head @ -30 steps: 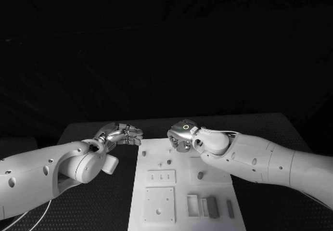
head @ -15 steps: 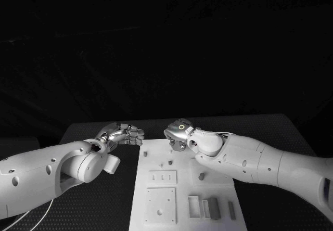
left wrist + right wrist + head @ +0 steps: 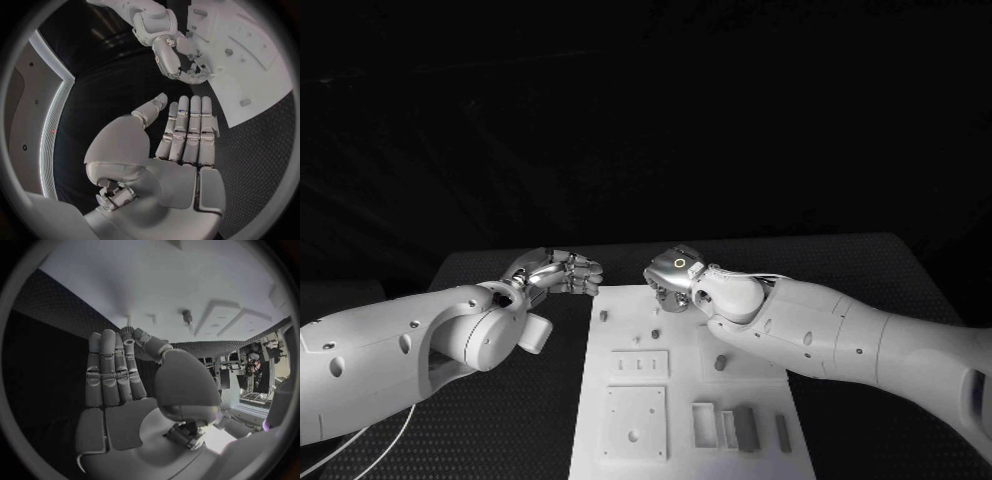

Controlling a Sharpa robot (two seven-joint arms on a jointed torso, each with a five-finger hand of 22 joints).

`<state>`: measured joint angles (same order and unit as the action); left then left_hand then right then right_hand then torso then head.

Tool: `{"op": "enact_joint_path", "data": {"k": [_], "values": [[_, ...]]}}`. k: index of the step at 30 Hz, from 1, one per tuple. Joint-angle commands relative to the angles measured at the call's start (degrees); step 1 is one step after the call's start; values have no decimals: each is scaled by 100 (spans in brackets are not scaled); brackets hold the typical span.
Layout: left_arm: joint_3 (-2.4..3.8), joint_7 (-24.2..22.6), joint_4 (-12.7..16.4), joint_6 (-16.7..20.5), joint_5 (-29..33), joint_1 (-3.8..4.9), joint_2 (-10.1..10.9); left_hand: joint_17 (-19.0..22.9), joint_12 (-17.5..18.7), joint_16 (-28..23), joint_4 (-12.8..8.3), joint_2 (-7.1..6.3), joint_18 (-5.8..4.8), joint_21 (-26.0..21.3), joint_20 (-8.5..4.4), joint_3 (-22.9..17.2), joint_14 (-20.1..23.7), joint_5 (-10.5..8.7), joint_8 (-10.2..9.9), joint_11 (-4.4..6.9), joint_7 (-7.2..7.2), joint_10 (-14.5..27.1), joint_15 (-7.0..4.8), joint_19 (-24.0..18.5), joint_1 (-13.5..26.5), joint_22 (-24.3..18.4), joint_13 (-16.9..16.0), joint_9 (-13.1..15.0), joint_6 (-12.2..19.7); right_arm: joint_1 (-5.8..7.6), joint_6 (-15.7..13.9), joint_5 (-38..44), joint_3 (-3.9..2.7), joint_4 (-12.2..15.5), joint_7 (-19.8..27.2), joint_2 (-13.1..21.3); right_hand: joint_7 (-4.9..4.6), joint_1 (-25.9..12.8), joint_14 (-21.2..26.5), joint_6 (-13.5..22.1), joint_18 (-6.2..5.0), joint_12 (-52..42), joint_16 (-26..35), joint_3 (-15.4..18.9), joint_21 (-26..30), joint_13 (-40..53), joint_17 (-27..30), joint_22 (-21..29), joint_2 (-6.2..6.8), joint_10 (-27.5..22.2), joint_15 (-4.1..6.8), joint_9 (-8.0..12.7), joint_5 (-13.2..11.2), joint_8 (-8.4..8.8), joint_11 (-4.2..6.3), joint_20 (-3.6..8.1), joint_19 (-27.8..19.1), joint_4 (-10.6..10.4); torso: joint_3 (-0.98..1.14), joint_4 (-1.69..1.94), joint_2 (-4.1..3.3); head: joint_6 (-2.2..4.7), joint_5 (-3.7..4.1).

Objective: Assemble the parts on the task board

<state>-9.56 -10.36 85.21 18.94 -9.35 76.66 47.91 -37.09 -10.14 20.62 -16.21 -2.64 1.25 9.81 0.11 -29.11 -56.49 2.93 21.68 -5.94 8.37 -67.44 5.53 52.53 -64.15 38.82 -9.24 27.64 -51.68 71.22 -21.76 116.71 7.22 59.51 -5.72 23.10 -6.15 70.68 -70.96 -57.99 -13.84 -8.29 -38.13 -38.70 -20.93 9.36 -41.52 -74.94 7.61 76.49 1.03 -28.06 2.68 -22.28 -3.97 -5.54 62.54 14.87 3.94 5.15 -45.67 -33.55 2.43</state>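
Note:
The white task board (image 3: pixel 672 335) lies in the middle of the black table. On it stand a small dark peg (image 3: pixel 720 363) and another peg (image 3: pixel 602 316) near its left edge, and grey block parts (image 3: pixel 740 429) lie near its front. My left hand (image 3: pixel 560 272) hovers just off the board's far left corner. In the left wrist view the left hand (image 3: pixel 184 130) has straight fingers and holds nothing. My right hand (image 3: pixel 678 279) hangs over the board's far end. In the right wrist view the right hand (image 3: pixel 115 370) pinches a small dark part between thumb and finger, with a peg (image 3: pixel 186 316) beyond it.
A raised square plate with a hole (image 3: pixel 632 423) and a slotted plate (image 3: pixel 635 366) sit on the board's left half. Black table surface (image 3: pixel 877 270) surrounds the board. The two hands are close together, with a narrow gap between them.
My right hand has shifted slightly to the left and farther back over the board's far end. The left arm has crept forward a little. My right hand holds a small dark part; my left is empty.

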Motion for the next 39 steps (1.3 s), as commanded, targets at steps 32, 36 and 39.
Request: {"op": "enact_joint_path", "data": {"k": [32, 36, 39], "values": [[7, -18, -33, -85, 18, 27, -73, -17, 48, -37, -16, -22, -24, -42, 0, 31, -15, 15, -37, -43, 45, -7, 34, 14, 48, 12, -5, -11, 21, -92, 90, -53, 13, -242, 126, -176, -6, 170, -71, -41, -116, -26, -22, -242, -51, 149, -17, -144, -149, 134, 103, -11, 21, 49, 105, 26, 9, 198, 16, 17, -34, -107, -49], [7, -19, -52, -90, 18, 27, -91, -18, 49, -39, -16, -22, -24, -42, 0, 31, -15, 15, -38, -43, 45, -7, 35, 14, 49, 12, -5, -11, 21, -92, 98, -60, 13, -263, 126, -171, -6, 167, -70, -41, -116, -24, -22, -243, -53, 150, -19, -144, -147, 135, 102, -11, 21, 51, 105, 26, 8, 198, 11, 4, -31, -109, -51], [7, -18, -55, -91, 18, 27, -93, -19, 51, -41, -15, -22, -24, -43, 1, 32, -15, 15, -38, -43, 46, -8, 35, 14, 50, 12, -5, -11, 21, -92, 91, -60, 13, -276, 122, -165, -6, 167, -70, -41, -116, -23, -22, -244, -54, 151, -20, -144, -148, 135, 102, -12, 21, 52, 105, 26, 7, 198, 13, 1, -31, -113, -50]]}}
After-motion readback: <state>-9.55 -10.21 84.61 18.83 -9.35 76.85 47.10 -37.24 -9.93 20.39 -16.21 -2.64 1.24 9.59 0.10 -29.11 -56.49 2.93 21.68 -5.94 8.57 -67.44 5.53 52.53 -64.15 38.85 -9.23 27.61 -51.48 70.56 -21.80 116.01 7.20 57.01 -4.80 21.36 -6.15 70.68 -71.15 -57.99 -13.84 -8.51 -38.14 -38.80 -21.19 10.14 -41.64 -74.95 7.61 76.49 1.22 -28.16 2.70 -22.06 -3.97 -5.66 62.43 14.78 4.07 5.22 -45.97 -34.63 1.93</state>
